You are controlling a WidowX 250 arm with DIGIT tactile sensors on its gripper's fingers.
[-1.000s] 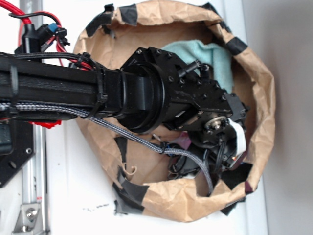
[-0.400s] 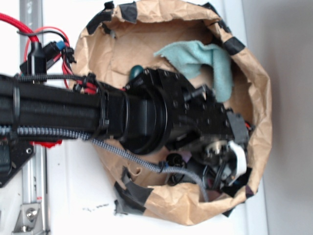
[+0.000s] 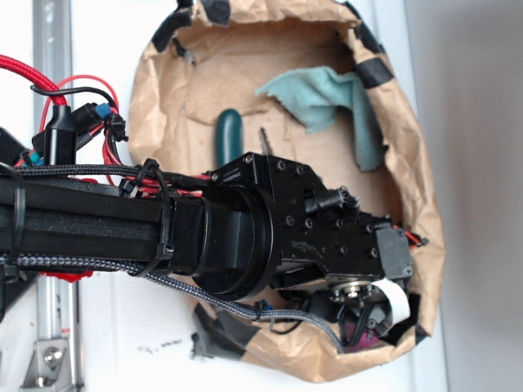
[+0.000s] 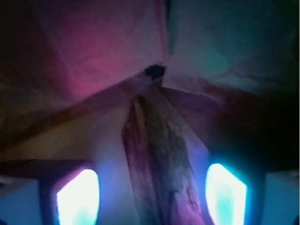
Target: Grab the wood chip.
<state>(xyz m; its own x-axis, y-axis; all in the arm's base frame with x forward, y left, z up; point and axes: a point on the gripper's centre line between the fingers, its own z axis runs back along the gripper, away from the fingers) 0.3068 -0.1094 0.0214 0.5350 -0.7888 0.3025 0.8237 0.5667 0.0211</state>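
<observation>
Brown crumpled paper forms a shallow nest (image 3: 176, 98) on the white table (image 3: 114, 41), its rim patched with black tape (image 3: 372, 69). The black arm (image 3: 106, 229) enters from 9 o'clock and reaches across the nest, with the gripper (image 3: 372, 314) down at the nest's 5 o'clock corner, close against the paper wall. From the exterior view its fingers are largely hidden behind the wrist housing and a white part.

Wrist view: the wood chip (image 4: 161, 168), dark, streaky and rough-grained, lies lengthwise between the two glowing fingertips (image 4: 77, 197), running from the bottom edge toward 12 o'clock, where paper folds meet at a small dark spot. Clear gaps of paper show on both sides of the chip, so the jaws stand spread and are not pressing on it. The picture is dim and colour-tinted; whether the chip rests flat on the paper cannot be told.

Elsewhere in the nest: a dark green smooth oblong fob (image 3: 229, 135) lies at about 11 o'clock of the wrist housing, upright in the picture, and a teal cloth (image 3: 327, 102) is draped at the nest's 1 o'clock side, trailing down the right wall. The chip does not show in the exterior view.
</observation>
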